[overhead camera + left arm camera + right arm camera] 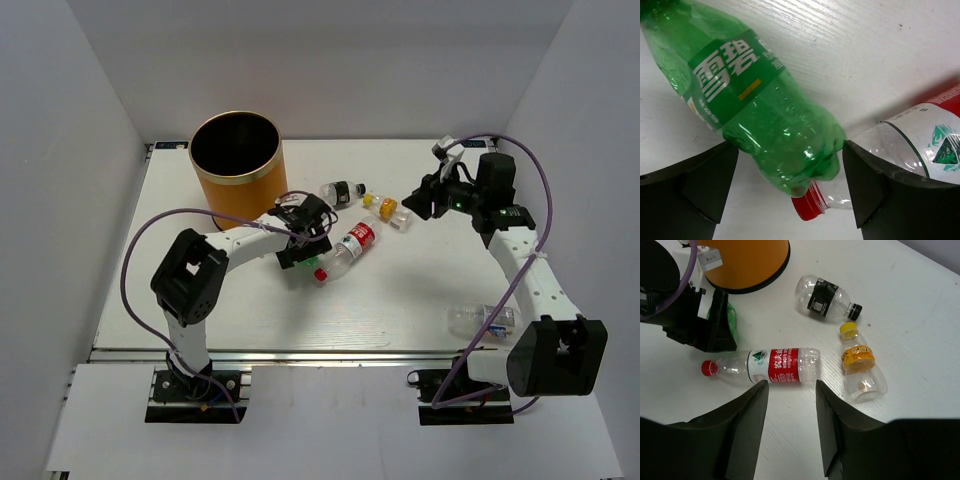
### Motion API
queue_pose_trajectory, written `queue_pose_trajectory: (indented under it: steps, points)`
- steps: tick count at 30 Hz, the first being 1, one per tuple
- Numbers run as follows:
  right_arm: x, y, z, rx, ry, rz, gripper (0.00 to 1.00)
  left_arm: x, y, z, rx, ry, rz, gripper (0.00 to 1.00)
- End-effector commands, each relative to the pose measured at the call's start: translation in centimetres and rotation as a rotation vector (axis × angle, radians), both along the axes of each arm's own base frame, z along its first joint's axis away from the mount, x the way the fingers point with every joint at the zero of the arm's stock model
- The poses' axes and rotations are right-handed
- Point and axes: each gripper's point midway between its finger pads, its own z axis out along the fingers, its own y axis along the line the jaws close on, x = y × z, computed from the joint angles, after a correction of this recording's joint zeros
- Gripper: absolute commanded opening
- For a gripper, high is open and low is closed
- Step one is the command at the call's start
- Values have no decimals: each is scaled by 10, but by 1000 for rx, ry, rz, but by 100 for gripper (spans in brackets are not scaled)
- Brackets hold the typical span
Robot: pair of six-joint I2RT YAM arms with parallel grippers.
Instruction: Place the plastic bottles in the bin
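Note:
My left gripper [303, 247] [790, 147] is down at the table, its jaws open around the base of the all-green bottle [750, 100], which lies tilted over the red cap [807, 202] of a clear red-labelled bottle [350, 245] [775, 366]. My right gripper [416, 198] [790, 390] is open and empty, hovering above the table just near of the red-labelled bottle. A black-labelled bottle [342, 191] [824, 299] and a yellow-capped bottle [386, 208] [860, 365] lie close by. The orange bin [237, 165] [745, 262] stands upright at the back left.
Another clear bottle with a blue-white label [482, 318] lies at the front right beside the right arm's link. White walls enclose the table on three sides. The left arm's purple cable [150, 225] loops in front of the bin.

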Motion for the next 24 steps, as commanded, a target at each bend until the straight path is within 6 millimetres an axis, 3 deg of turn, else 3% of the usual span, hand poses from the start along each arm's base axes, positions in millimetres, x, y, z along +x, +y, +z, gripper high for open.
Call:
queue_pose_trajectory:
  steps: [1, 6, 10, 13, 18, 20, 24]
  points:
    - [-7, -3, -1, 4, -5, 16, 47, 13, 4, 14, -10, -65, 47, 93]
    - [-13, -3, -9, 24, 28, 20, 44, 16, 20, 8, 73, -50, 76, 85]
    - [-13, -4, -11, 31, 39, 19, 44, 3, 29, -13, 139, 39, 101, 85]
    - [-15, -4, -12, 29, 42, 25, 44, -10, 42, -25, 180, 87, 144, 96]
    - [-17, -6, -19, 28, 57, 27, 44, -24, 53, -13, 165, 29, 188, 100]
    - [-19, -5, -22, 32, 67, 32, 44, -18, 56, -1, 150, -30, 212, 100]
    - [-19, -3, -21, 44, 70, 42, 44, -18, 67, 1, 176, -41, 242, 100]
